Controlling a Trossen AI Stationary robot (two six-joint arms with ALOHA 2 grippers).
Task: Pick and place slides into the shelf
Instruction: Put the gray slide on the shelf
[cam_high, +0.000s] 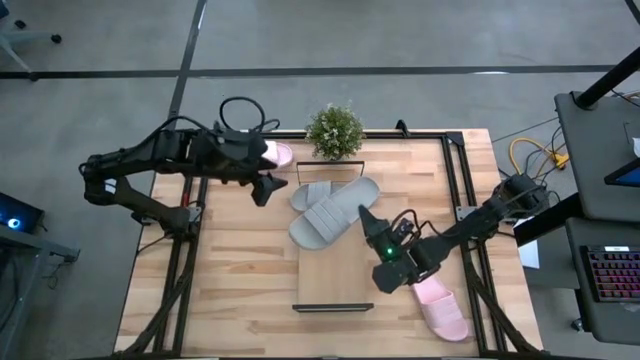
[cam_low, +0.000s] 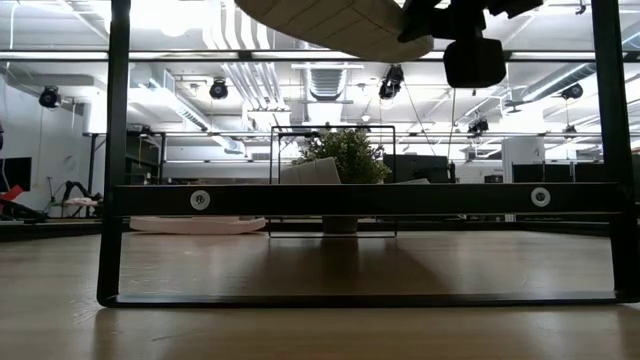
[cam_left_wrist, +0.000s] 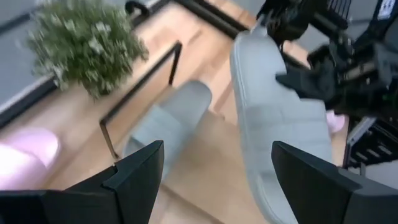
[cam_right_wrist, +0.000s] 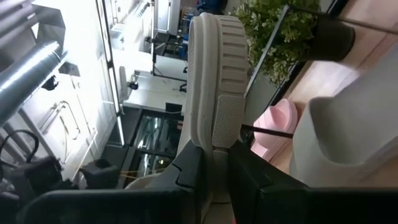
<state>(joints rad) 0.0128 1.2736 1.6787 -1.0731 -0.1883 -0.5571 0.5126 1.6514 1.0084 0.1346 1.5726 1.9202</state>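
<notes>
Right gripper (cam_high: 368, 219) lifts a grey slide (cam_high: 325, 218) over the shelf (cam_high: 335, 282)
Right arm reaches in low — fingers clamped on the slide's edge; left gripper (cam_high: 268, 187) hangs slack-jawed beside the shelf's plant end.

One slide (cam_high: 322, 193) lies on the shelf (cam_high: 335, 285).

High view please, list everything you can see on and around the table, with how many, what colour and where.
grey slides: two; one lying on the shelf near the plant, one held above the shelf.
pink slides: two; one at the table's far left corner by the left gripper, one at the near right edge.
shelf: one, light wood with black wire ends, mid-table.
potted plant: one, green, far edge.
table: one, wood with black rails.
left gripper: open, empty, beside the shelf's far end.
right gripper: shut on the lifted grey slide.
</notes>
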